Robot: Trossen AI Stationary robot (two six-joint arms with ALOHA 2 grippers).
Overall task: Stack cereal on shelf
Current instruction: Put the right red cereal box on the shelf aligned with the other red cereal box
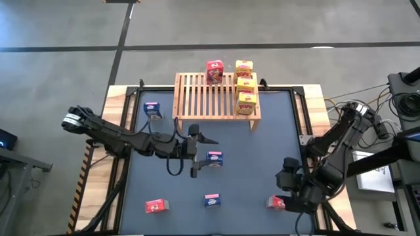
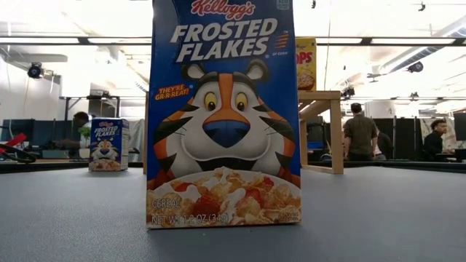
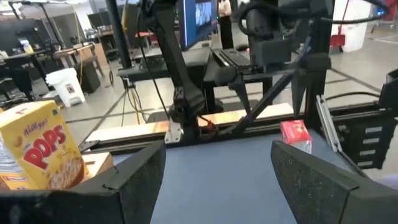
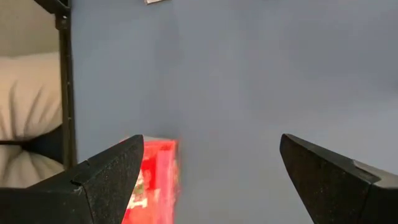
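The wooden slatted shelf point(image 1: 213, 95) stands at the table's far middle. A red cereal box point(image 1: 214, 70) and three yellow ones point(image 1: 246, 85) stand on it. Blue boxes stand on the mat at the far left point(image 1: 152, 108), the middle point(image 1: 214, 157) and the near middle point(image 1: 212, 200). Red boxes lie at the near left point(image 1: 156, 206) and near right point(image 1: 276, 202). My left gripper point(image 1: 202, 155) is open, level, just left of the middle blue box. My right gripper point(image 4: 211, 174) is open above the near-right red box point(image 4: 155, 180), which shows beside one finger.
In the low view one blue box point(image 2: 222, 116) fills the middle and hides much of the table behind it. Another blue box point(image 2: 108, 144) stands to its left. Bare mat point(image 1: 262, 151) lies between the two arms. People stand in the room beyond the table.
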